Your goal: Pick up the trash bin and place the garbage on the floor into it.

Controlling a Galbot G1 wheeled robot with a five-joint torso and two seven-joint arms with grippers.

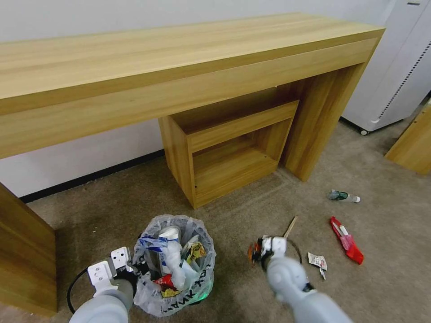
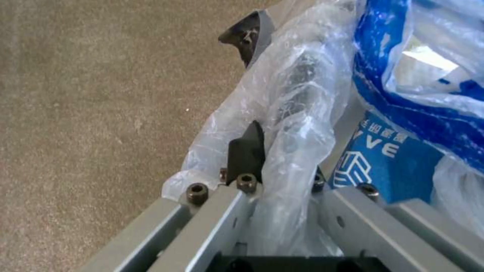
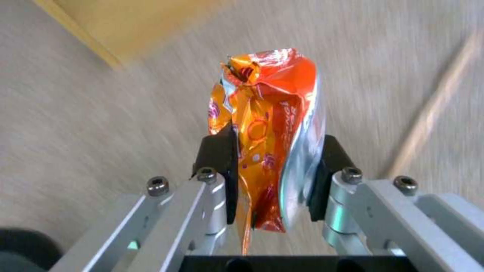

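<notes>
- Beige carpet (image 1: 134, 202) under wooden desk (image 1: 179, 58); stick (image 1: 290, 226), red wrapper (image 1: 348, 242), bottle (image 1: 343, 196) still lying out.
- Left gripper (image 2: 282, 151) pinches bin (image 1: 175, 264) rim through thin, slippery bag.
- Right gripper (image 3: 275, 177) clamped across crumpled orange wrapper (image 3: 267, 124), beside bin; light, creased, probably springy.

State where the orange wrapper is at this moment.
The crumpled orange wrapper is clamped in the right gripper, above the floor just right of the trash bin, near the wooden stick.
</notes>
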